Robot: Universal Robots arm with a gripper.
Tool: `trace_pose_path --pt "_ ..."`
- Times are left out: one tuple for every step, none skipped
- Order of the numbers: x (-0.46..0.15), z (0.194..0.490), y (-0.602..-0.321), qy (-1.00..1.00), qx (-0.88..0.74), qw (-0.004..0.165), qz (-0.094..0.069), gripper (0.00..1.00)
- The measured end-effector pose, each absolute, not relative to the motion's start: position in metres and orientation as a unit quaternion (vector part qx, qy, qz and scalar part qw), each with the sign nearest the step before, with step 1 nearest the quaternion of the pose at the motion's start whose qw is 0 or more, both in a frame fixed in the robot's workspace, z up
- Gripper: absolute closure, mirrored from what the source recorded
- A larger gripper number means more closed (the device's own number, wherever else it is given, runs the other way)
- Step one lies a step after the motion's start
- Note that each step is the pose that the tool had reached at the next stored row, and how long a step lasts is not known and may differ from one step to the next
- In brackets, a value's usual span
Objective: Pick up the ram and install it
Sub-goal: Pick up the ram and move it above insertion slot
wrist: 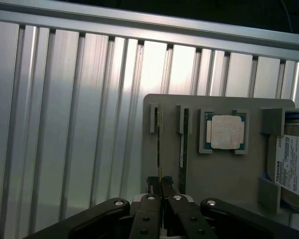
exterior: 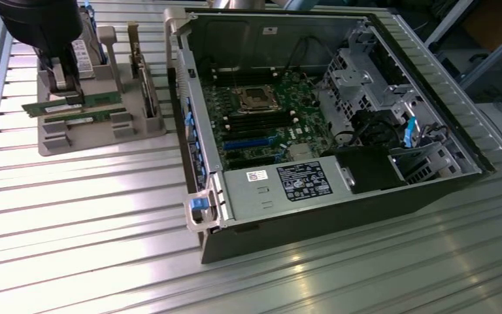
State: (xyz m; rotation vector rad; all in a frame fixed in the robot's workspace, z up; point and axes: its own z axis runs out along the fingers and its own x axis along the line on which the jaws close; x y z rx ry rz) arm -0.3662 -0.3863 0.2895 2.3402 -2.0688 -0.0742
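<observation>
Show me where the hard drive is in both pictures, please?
Exterior view: the hard drive stands in the grey holder, at the exterior view's upper left.
Wrist view: the hard drive, Toshiba label showing, sits in the holder beside the processor chip.
Shared landmark: the grey holder.

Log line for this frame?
step: pick ram | gripper: shut on ram | ram: in holder | case: open

Field note: I am seeing the desk (wrist: 65, 124) as ribbed, glossy metal; tray (wrist: 224, 174), matt grey plastic; ram (wrist: 160, 144), green circuit board; my fingers (wrist: 152, 183) are looking matt black.
</observation>
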Motion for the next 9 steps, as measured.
trace_pose_path --pt "-0.3662 0.2899 -0.3864 -0.662 0.749 0.009 -0.024 0.88" --pt "-0.3662 0.2911 -0.3864 -0.662 0.749 0.009 -0.024 0.88" --pt "-0.3662 0.2925 -0.3864 -0.662 0.749 0.009 -0.024 0.88" --pt "-0.3662 0.2939 -0.3864 -0.662 0.749 0.009 -0.024 0.88" --pt "-0.3662 0.2947 -0.3864 -0.662 0.749 0.009 -0.024 0.88" --pt "-0.3662 0.2950 -0.3863 -0.662 0.749 0.009 -0.024 0.88" --pt "-0.3662 0.2960 -0.3864 -0.662 0.749 0.009 -0.024 0.88" --pt "-0.3662 0.2965 -0.3863 -0.662 0.749 0.009 -0.024 0.88" --pt "-0.3662 0.2973 -0.3864 -0.662 0.749 0.009 -0.024 0.88"
